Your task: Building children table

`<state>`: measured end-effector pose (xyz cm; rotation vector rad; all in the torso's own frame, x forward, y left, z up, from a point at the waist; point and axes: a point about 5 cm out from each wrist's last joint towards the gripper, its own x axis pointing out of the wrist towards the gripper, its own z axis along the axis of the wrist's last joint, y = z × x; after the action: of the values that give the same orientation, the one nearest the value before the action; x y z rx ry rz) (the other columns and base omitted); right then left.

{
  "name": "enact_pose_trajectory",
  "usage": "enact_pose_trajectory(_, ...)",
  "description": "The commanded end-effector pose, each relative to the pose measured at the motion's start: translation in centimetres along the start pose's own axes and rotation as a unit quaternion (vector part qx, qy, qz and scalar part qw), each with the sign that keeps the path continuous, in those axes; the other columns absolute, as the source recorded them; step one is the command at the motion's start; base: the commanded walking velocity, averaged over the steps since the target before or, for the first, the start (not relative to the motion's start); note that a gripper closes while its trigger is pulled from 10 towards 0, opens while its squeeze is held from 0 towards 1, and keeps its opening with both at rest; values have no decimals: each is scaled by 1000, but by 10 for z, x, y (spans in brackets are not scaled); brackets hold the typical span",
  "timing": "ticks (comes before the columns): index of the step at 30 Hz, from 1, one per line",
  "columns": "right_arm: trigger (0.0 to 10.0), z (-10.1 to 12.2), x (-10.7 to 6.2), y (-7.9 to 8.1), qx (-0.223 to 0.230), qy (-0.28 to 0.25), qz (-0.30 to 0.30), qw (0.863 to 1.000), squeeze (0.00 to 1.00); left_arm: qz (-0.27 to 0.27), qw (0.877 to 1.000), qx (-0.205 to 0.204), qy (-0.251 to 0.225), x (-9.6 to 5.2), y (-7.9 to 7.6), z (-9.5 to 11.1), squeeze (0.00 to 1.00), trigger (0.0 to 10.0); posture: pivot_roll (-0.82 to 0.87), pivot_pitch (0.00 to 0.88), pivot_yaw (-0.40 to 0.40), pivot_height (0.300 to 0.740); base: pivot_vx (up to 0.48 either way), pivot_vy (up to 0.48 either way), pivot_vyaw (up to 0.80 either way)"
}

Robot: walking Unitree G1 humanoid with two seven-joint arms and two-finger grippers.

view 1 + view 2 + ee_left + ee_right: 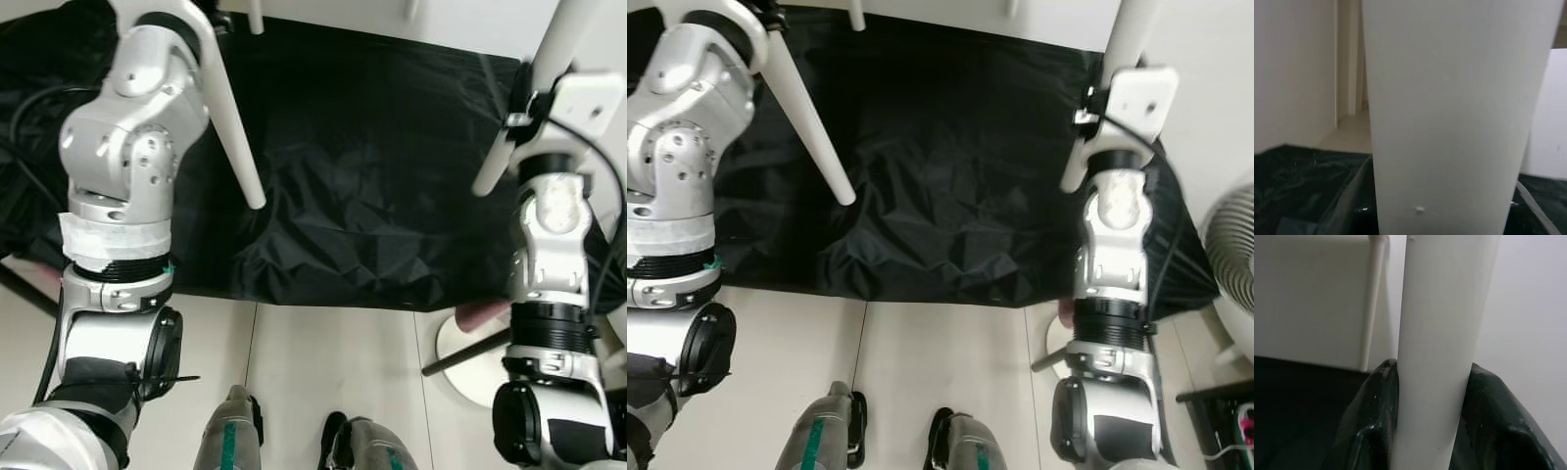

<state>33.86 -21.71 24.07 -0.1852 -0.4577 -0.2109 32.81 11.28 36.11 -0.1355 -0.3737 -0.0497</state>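
Legs first — your left gripper (1449, 215) pinches one white table leg (230, 117), and your right gripper (1432, 431) is clamped on the other leg (1132, 39). Both legs slant above the black cloth (362, 186) spread on the work table — the tabletop (1308, 298) stands behind it.

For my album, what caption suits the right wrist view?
Right claw clamped around a white table leg, above the black cloth.
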Motion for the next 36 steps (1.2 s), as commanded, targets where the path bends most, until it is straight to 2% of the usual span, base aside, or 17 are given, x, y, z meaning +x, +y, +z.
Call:
enact_pose_trajectory(1, 0, -29, -11, -7, -27, 71, -3, 997, 0, -127, 991, -28, -39, -6, -11, 14, 0, 0, 149, 136, -36, 740, 0, 0, 0)
enact_pose_trajectory(2, 0, -35, -14, -1, -17, 82, 2, 996, 0, -131, 991, -17, -33, -8, -13, 8, 0, 0, 155, 135, -37, 740, 0, 0, 0)
enact_pose_trajectory(4, 0, -35, -14, -1, -17, 82, 2, 996, 0, -131, 991, -17, -33, -8, -13, 8, 0, 0, 155, 135, -37, 740, 0, 0, 0)
enact_pose_trajectory(5, 0, -38, -16, 6, 1, 89, 13, 996, 0, -132, 991, -8, -15, -10, -12, -2, 0, 0, 156, 134, -33, 740, 0, 0, 0)
enact_pose_trajectory(6, 0, -38, -16, 6, 1, 89, 13, 996, 0, -132, 991, -8, -15, -10, -12, -2, 0, 0, 156, 134, -33, 740, 0, 0, 0)
enact_pose_trajectory(7, 9961, -39, -16, 16, 13, 89, 29, 995, 0, -127, 992, 2, 6, -13, -10, -14, 0, 10000, 158, 132, -33, 740, 0, 0, 0)
enact_pose_trajectory(9, 9961, -39, -16, 16, 13, 89, 29, 995, 0, -127, 992, 2, 6, -13, -10, -14, 0, 10000, 158, 132, -33, 740, 0, 0, 0)
enact_pose_trajectory(10, 10000, -37, -15, 24, 22, 86, 45, 995, 0, -123, 992, 6, 26, -16, -7, -24, 0, 10000, 159, 129, -34, 740, 0, 0, 0)
enact_pose_trajectory(12, 10000, -37, -15, 24, 22, 86, 45, 995, 0, -123, 992, 6, 26, -16, -7, -24, 0, 10000, 159, 129, -34, 740, 0, 0, 0)
enact_pose_trajectory(14, 10000, -33, -14, 35, 30, 73, 59, 995, 0, -123, 991, 18, 45, -22, -1, -36, 0, 10000, 160, 124, -32, 740, 0, 0, 0)
enact_pose_trajectory(18, 10000, -32, -16, 41, 37, 65, 64, 995, 31, -116, 991, 30, 56, -31, 5, -48, 0, 10000, 161, 117, -33, 740, 0, 0, 0)
enact_pose_trajectory(19, 10000, -32, -18, 43, 47, 63, 70, 994, 627, -115, 991, 29, 64, -37, 8, -55, 0, 10000, 161, 115, -33, 740, 0, 0, 0)
enact_pose_trajectory(24, 10000, -33, -20, 44, 55, 62, 74, 994, 627, -114, 991, 28, 69, -40, 10, -59, 0, 10000, 161, 115, -33, 740, 0, 0, 0)
enact_pose_trajectory(25, 10000, -33, -21, 44, 59, 59, 70, 994, 1000, -105, 991, 38, 71, -44, 13, -63, 1000, 10000, 162, 109, -35, 740, 0, 0, 0)
enact_pose_trajectory(31, 10000, -29, -19, 44, 62, 36, 67, 995, 1000, -99, 992, 63, 50, -48, 20, -61, 1000, 10000, 169, 93, -50, 740, 0, 0, 0)
enact_pose_trajectory(36, 10000, -24, -18, 45, 72, 19, 71, 995, 1000, -92, 993, 61, 39, -51, 24, -59, 1000, 10000, 168, 86, -51, 740, 0, 0, 0)
